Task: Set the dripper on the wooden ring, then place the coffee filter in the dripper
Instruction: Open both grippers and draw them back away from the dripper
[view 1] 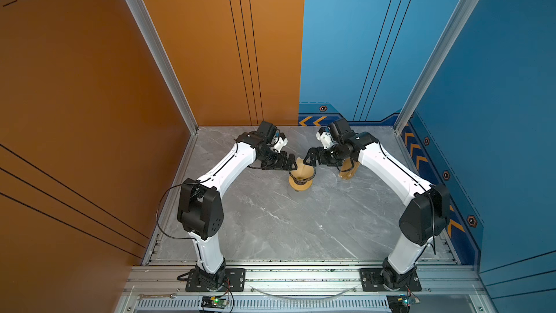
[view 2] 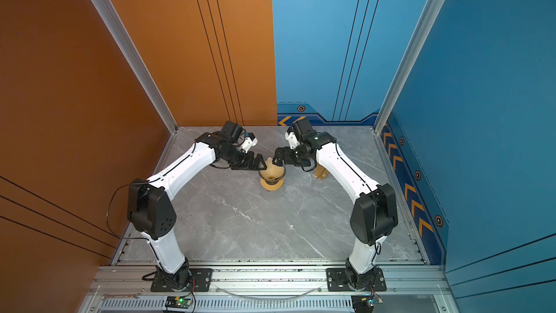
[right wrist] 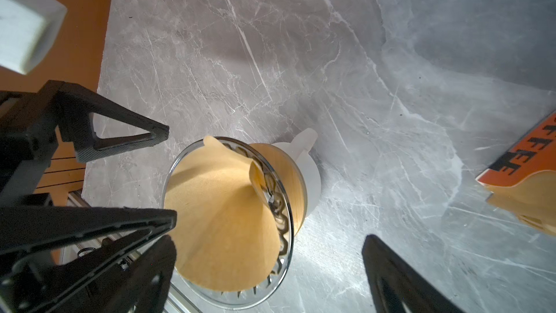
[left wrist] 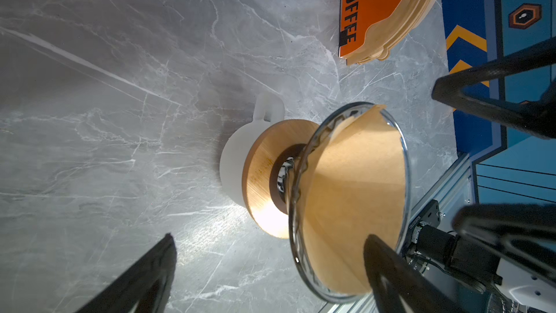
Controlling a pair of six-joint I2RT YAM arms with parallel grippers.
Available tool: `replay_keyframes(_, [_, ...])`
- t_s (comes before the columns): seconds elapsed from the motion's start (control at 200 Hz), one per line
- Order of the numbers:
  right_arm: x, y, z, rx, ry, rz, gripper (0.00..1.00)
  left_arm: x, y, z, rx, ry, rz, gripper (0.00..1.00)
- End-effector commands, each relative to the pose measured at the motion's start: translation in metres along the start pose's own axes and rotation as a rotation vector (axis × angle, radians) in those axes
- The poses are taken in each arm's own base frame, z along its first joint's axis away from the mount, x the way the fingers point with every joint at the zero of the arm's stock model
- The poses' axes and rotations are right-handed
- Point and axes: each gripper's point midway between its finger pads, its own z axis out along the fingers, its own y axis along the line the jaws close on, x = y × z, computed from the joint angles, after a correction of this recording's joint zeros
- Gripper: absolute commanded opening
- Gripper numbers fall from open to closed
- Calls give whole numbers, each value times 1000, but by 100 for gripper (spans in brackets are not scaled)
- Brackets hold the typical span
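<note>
The dark see-through ribbed dripper (view 1: pixel 303 176) (view 2: pixel 273 177) stands upright on a wooden ring in both top views. The tan coffee filter (left wrist: pixel 355 194) (right wrist: pixel 222 212) sits inside it as an open cone, its seam tab poking above the rim. My left gripper (view 1: pixel 292 162) (left wrist: pixel 270 248) is open just left of the rim, holding nothing. One of its fingers (left wrist: pixel 388 272) overlaps the dripper's edge in the left wrist view. My right gripper (view 1: pixel 307 159) (right wrist: pixel 267 248) is open at the far right side of the rim, also empty.
The wooden ring (left wrist: pixel 261 182) rests on a translucent white jug (left wrist: pixel 234 158) (right wrist: pixel 313 176). A stack of tan filters with an orange COFFEE strip (left wrist: pixel 391 10) (view 1: pixel 349 171) lies to the right, partly under my right arm. The walls stand close behind.
</note>
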Motion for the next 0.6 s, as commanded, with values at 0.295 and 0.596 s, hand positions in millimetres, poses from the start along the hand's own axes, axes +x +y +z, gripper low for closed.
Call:
replay_keyframes(0.295, [11,2,-28,10,-80,-37,96,-14,-21,-40,7,-151,107,98])
replay_keyframes(0.596, [40,-2,-49,-3,-171,-58,97,-20,-39,-67,49,-280,224,98])
